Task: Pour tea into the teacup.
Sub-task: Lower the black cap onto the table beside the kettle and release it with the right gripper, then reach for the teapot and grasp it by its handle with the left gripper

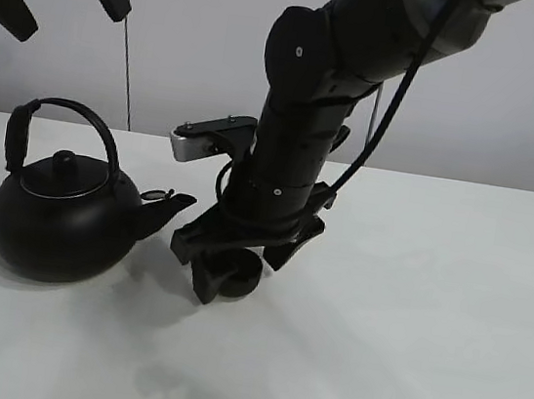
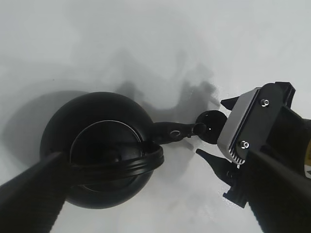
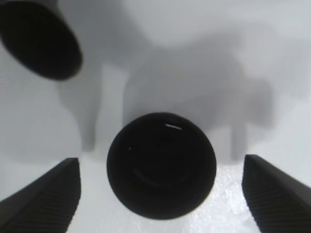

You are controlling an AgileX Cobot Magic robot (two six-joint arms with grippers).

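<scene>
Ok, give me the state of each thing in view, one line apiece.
kettle: upright on the table, lid on, ungripped.
teacup: upright on the table, contents unclear.
left gripper: open, high above the kettle.
right gripper: open, fingers straddling the teacup, not touching.

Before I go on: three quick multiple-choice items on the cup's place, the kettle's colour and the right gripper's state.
1. Where does the teacup stand?
A. just off the kettle's spout
B. behind the kettle's handle
C. on the kettle's lid

2. What colour is the kettle?
A. white
B. black
C. red

3. The right gripper is:
A. shut on the teacup
B. open around the teacup
C. lifted high above the kettle

Answers:
1 A, the left wrist view shows it near the spout tip.
2 B, its body is black all over.
3 B, white gaps show on both sides of the teacup.
</scene>
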